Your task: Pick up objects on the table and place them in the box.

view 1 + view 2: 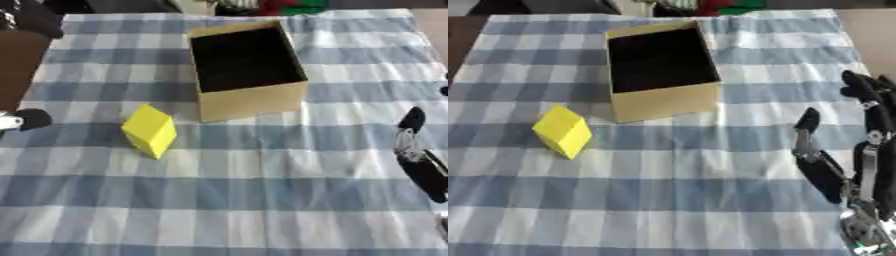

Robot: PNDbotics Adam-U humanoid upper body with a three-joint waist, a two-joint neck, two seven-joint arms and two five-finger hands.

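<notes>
A yellow block [150, 131] stands tilted on the checked cloth, left of centre. Just behind it and to its right is an open cardboard box [254, 102] with a dark, empty-looking inside. My right hand [868, 165] is raised above the right edge of the table, fingers bent, their tips pointing left, thumb [805, 125] apart, holding nothing; it is well to the right of the box and the block. At the left edge of the left eye view my left thumb [24, 120] shows, left of the block, and my left fingers show in the top left corner.
The blue and white checked tablecloth [262, 200] covers the table. A brown surface [16, 65] lies along the left side. Dark, red and green things [289, 6] sit beyond the far edge.
</notes>
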